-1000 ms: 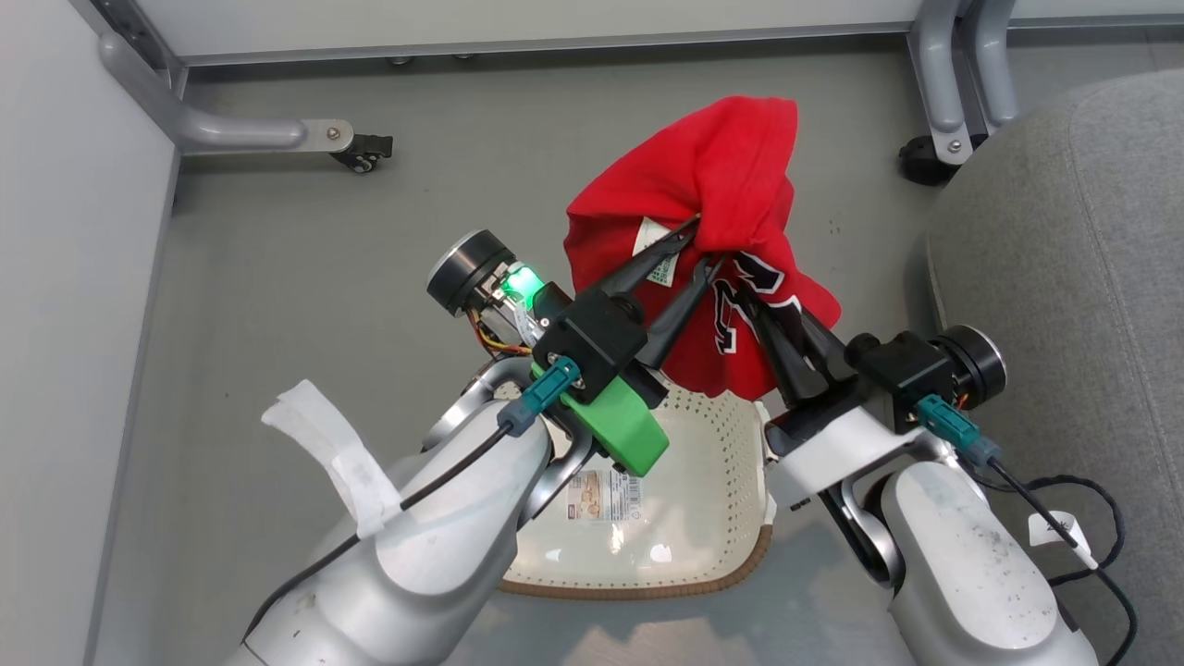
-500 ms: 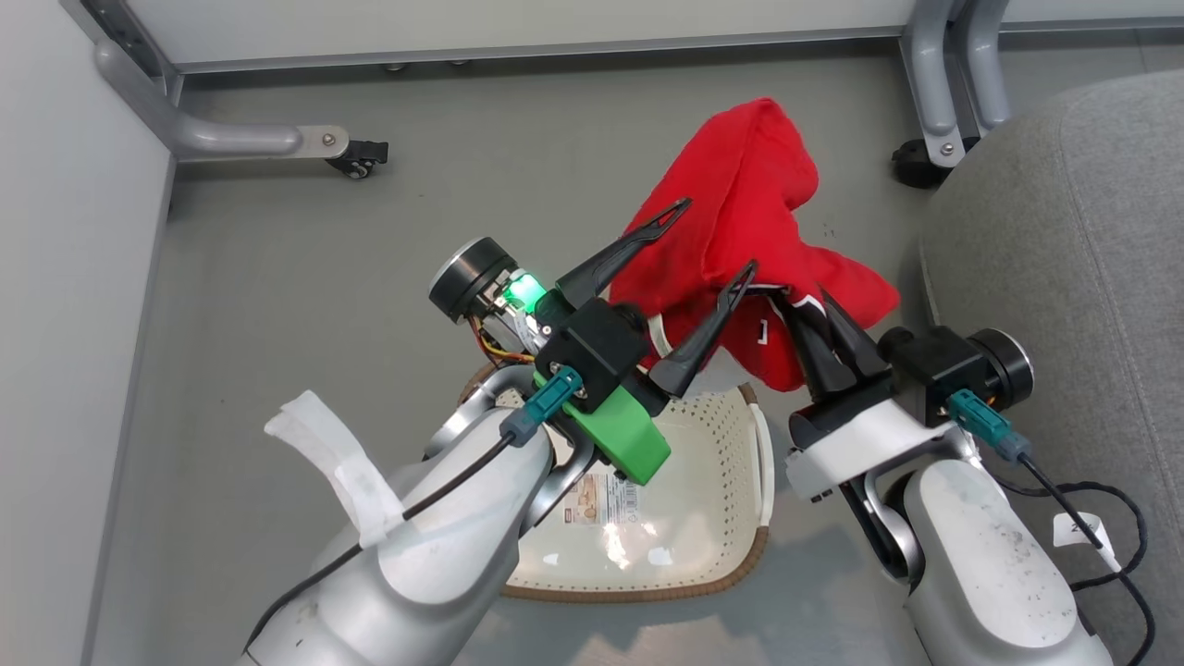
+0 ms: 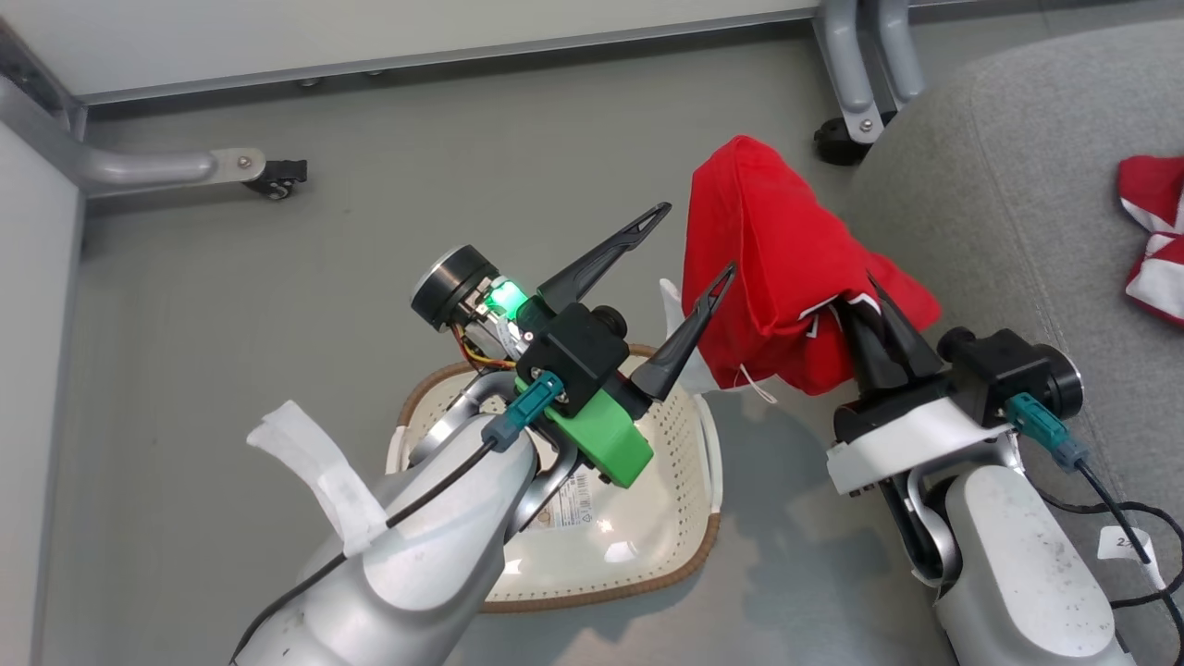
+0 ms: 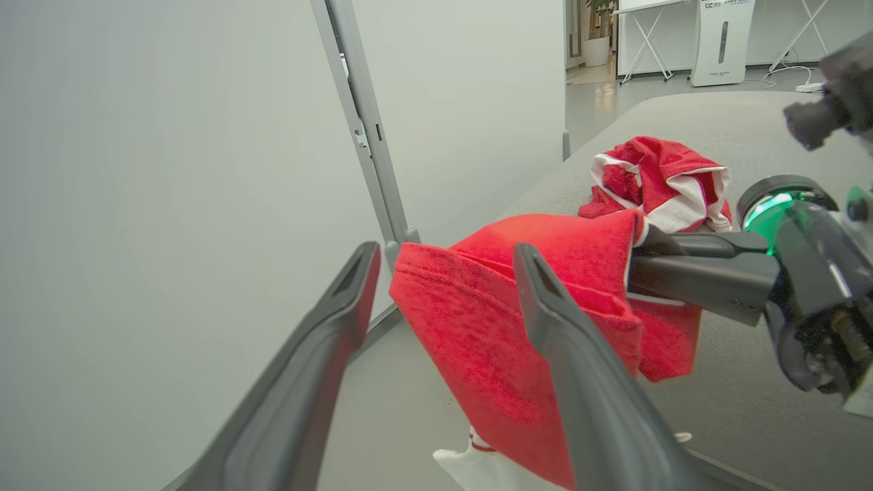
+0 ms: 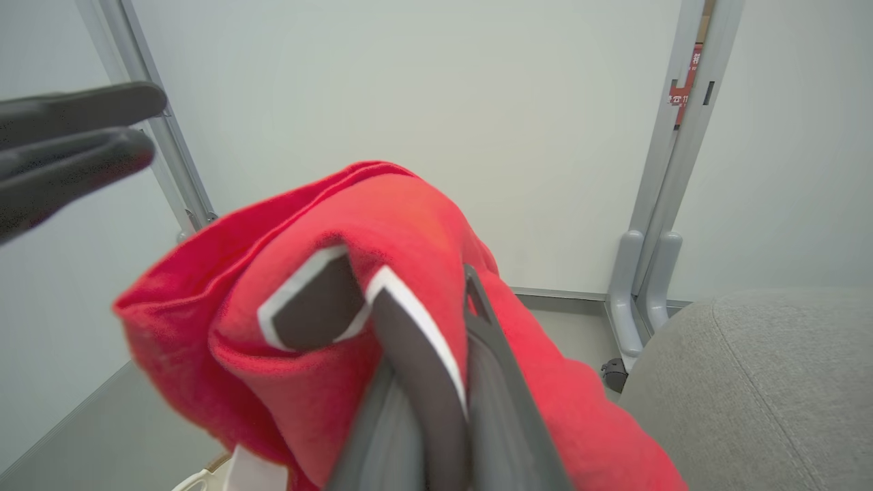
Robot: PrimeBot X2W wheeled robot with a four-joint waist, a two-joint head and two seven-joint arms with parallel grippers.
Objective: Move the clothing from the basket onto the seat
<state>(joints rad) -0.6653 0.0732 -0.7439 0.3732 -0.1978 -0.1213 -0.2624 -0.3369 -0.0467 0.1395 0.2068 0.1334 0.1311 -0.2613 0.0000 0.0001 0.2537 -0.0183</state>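
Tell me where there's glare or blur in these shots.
Head view: sharp, with bright glare spots on the basket floor. Left wrist view: its own fingers soft, walls bowed. Right wrist view: the red garment and fingers blurred.

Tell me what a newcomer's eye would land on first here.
A bright red garment hangs in the air over the floor, pinched in the right claw between the basket and the grey seat. The left claw gapes open beside it, and another red and white garment lies on the seat.
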